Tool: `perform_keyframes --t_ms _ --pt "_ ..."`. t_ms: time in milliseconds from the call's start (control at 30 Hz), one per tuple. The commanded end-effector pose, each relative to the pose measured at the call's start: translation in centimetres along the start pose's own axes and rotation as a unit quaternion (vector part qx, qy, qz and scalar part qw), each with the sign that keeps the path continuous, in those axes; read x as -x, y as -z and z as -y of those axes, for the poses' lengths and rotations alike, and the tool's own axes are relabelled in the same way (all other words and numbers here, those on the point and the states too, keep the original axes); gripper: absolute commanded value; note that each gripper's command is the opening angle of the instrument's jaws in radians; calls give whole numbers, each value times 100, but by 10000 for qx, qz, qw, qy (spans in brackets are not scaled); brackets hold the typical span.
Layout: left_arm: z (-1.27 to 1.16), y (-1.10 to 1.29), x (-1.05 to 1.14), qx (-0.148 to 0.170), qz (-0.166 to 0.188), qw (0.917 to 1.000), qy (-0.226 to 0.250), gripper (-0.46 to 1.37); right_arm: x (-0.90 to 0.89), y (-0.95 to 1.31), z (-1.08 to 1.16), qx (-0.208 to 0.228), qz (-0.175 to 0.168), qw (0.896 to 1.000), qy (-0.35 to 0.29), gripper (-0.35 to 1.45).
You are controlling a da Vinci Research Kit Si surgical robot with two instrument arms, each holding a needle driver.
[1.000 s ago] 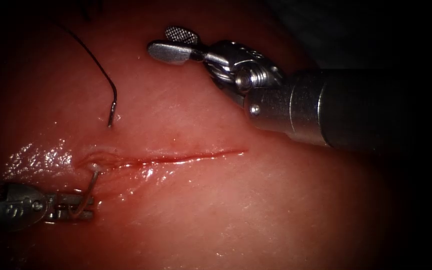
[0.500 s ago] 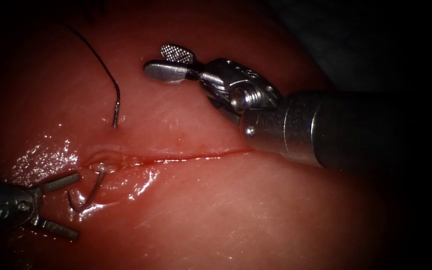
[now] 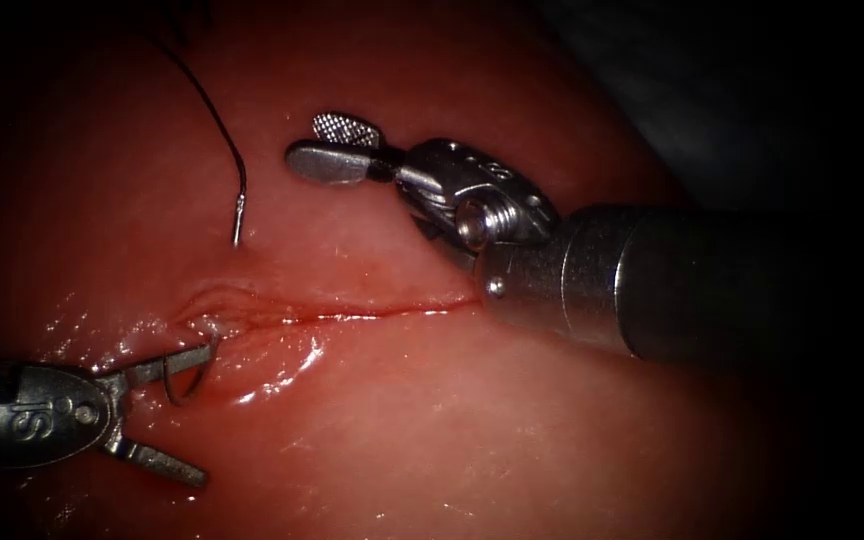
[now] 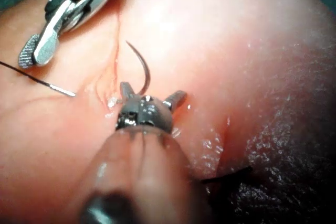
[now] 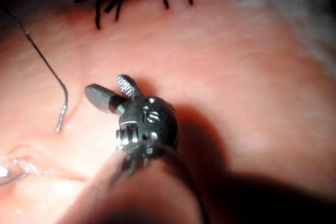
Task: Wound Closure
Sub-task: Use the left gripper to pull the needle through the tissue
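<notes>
**Endoscope view: needle lodged at the left end of the cut, both tools holding nothing**

Your left steel needle driver (image 3: 167, 415) has its jaws spread wide around the thin curved metal needle (image 3: 187, 375), gripping nothing. The needle sits in the glistening pink pork tissue (image 3: 512, 430) at the left end of the red-lined cut (image 3: 352, 313), its tip arching free below. Its swaged tail and black thread (image 3: 217, 130) emerge above the cut. Your right steel needle driver (image 3: 337, 145) hovers above the cut, jaws parted, empty.
</notes>
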Motion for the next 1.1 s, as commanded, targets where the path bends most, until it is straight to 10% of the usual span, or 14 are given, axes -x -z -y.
perform_keyframes --t_ms 33,200,300,500,867,1100 --pt "4 0 -2 7 -83 10000 -5 33 1 1 0 6 6 10000 -27 22" --pt "12 -1 -10 16 -185 9998 16 9 3 2 1 -5 9 10000 -20 19" --pt "14 0 -10 13 -229 9997 16 -35 5 3 1 -12 12 10000 -44 14" --pt "18 4 -7 79 -245 9990 356 -35 11 8 8 51 207 9998 -62 -34" --pt "16 -7 -22 306 -302 9906 1301 -35 39 29 48 -81 1219 9923 215 -35" --pt "22 -11 -38 924 -737 9533 2779 -35 44 30 39 -70 1461 9888 293 -35"
